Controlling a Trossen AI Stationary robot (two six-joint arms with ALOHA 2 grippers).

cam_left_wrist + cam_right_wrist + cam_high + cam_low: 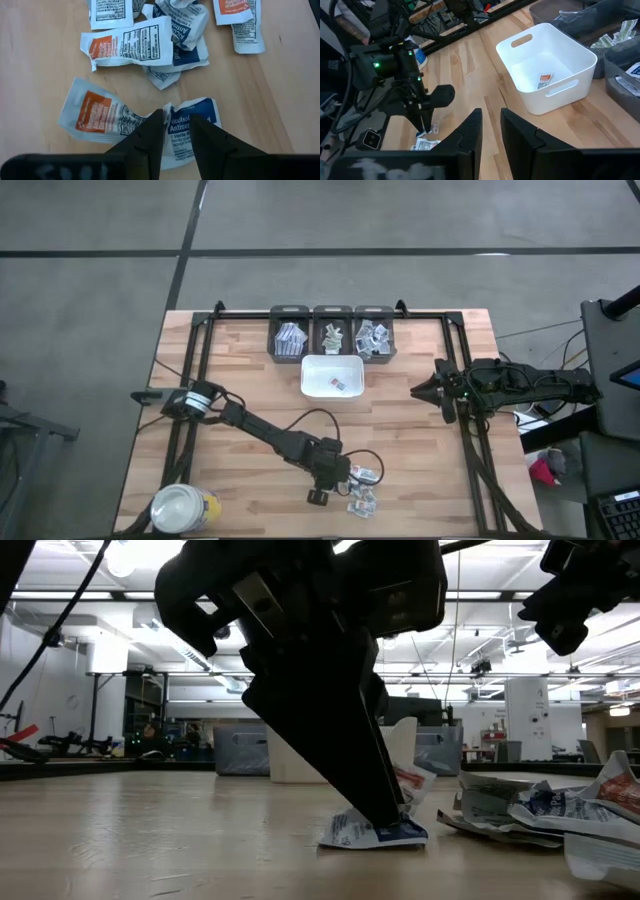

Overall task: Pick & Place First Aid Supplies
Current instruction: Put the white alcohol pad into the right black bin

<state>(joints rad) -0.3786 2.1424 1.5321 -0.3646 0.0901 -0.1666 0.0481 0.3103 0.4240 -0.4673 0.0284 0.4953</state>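
My left jaws [177,131] straddle the blue antiseptic packet [192,122] on the counter [250,360], at six o'clock from the white tray [332,363]; right jaws [490,122] idle, narrowly spread. Risk: that thin paper slips free, or drags neighbouring packets along

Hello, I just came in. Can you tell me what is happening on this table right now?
The left gripper is down on the wooden table at a scatter of first aid packets, its fingers set around a blue antiseptic wipe packet. The white tray at the middle holds one orange-printed packet. Three grey bins behind it hold more packets. The right gripper waits off to the right side, holding nothing.
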